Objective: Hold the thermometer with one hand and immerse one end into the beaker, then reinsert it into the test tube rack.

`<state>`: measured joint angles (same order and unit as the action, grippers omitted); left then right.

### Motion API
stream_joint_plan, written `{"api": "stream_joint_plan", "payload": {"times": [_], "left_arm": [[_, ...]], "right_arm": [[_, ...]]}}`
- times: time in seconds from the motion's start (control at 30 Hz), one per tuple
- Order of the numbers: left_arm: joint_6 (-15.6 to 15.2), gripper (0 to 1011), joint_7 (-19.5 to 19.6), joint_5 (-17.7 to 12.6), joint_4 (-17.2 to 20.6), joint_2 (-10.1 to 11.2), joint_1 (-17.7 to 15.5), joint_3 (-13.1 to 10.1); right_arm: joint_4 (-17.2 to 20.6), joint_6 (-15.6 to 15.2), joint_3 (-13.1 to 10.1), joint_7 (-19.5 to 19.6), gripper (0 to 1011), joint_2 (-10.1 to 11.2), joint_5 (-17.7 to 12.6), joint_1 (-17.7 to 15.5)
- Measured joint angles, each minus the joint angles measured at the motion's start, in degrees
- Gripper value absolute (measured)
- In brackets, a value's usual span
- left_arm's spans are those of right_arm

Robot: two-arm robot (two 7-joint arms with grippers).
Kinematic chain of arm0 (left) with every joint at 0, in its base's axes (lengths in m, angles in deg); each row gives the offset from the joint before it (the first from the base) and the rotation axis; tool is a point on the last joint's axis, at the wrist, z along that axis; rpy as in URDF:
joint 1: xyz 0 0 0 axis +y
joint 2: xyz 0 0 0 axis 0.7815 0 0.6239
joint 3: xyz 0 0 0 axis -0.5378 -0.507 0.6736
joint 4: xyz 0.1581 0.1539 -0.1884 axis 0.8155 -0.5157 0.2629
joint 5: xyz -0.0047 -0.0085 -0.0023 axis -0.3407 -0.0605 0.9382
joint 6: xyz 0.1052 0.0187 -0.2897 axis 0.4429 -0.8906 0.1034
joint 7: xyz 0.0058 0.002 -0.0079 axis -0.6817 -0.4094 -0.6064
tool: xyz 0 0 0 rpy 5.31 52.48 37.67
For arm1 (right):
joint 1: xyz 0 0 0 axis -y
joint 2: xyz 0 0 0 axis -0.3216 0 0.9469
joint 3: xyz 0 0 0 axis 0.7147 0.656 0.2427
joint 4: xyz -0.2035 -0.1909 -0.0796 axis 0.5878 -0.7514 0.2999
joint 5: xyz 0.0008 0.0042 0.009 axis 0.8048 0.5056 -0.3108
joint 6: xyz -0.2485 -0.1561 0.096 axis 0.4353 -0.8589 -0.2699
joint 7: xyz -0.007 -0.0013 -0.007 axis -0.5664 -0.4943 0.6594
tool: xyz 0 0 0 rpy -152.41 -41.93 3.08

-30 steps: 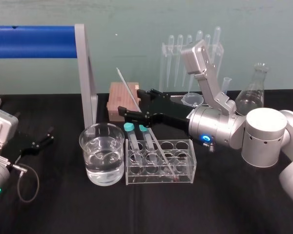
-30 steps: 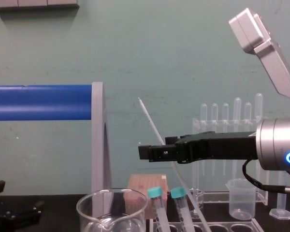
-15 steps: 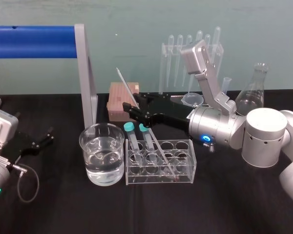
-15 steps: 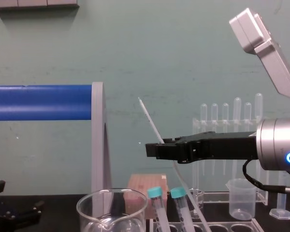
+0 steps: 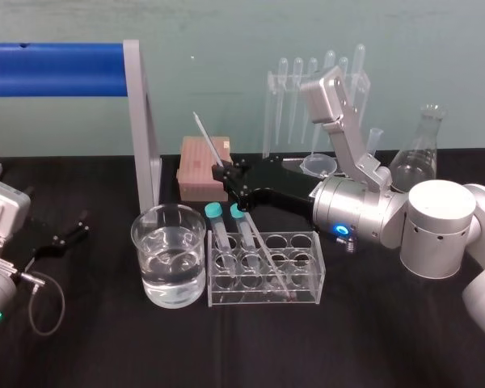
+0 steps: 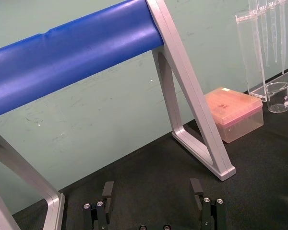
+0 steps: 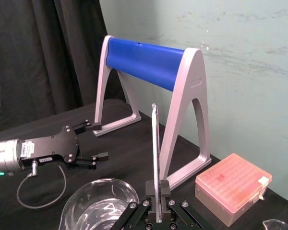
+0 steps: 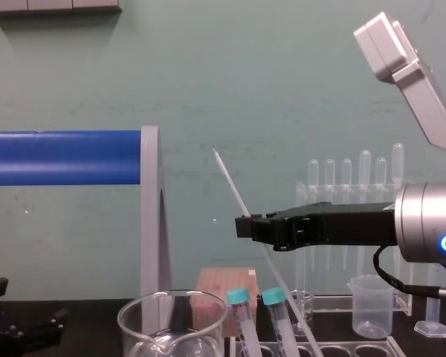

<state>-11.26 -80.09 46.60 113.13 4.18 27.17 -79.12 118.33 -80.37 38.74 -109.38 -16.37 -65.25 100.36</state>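
Note:
The thermometer [image 5: 206,139], a long thin glass rod, leans up and to the left out of the test tube rack [image 5: 305,284], its lower end still inside the rack. My right gripper [image 5: 225,173] reaches in from the right above the rack and is shut on the thermometer [image 7: 155,143] partway up its length; the chest view shows the rod [image 8: 227,178] rising past the gripper [image 8: 243,225]. The beaker [image 5: 168,255], part full of water, stands just left of the rack. My left gripper [image 6: 152,191] rests open on the table at the far left [image 5: 65,237].
A blue-barred grey stand [image 5: 65,69] spans the back left. A pink tip box [image 5: 200,166] sits behind the beaker. Two teal-capped tubes [image 5: 220,234] stand in the rack. A pipette stand [image 5: 315,89], small plastic beaker [image 5: 319,166] and conical flask [image 5: 416,153] are at the back right.
My right gripper's fingers have come together from wide apart onto the thermometer. The rod, the rack and the left arm have not moved.

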Motion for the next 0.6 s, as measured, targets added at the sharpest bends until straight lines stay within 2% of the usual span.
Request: {"api": "stream_joint_plan", "payload": {"times": [0.3, 0.5, 0.6], "left_arm": [[0.0, 1008, 0.0, 0.0, 0.0, 0.0, 0.0, 0.0], [0.0, 1008, 0.0, 0.0, 0.0, 0.0, 0.0, 0.0], [0.0, 1008, 0.0, 0.0, 0.0, 0.0, 0.0, 0.0]], "right_arm": [[1.9, 2.7, -1.8, 0.3, 57, -0.3, 0.2, -1.9], [4.7, 7.0, -4.3, 0.5, 57, -0.2, 0.1, -4.2], [6.3, 9.7, -6.0, 0.1, 57, -0.2, -0.9, -5.5]]}}
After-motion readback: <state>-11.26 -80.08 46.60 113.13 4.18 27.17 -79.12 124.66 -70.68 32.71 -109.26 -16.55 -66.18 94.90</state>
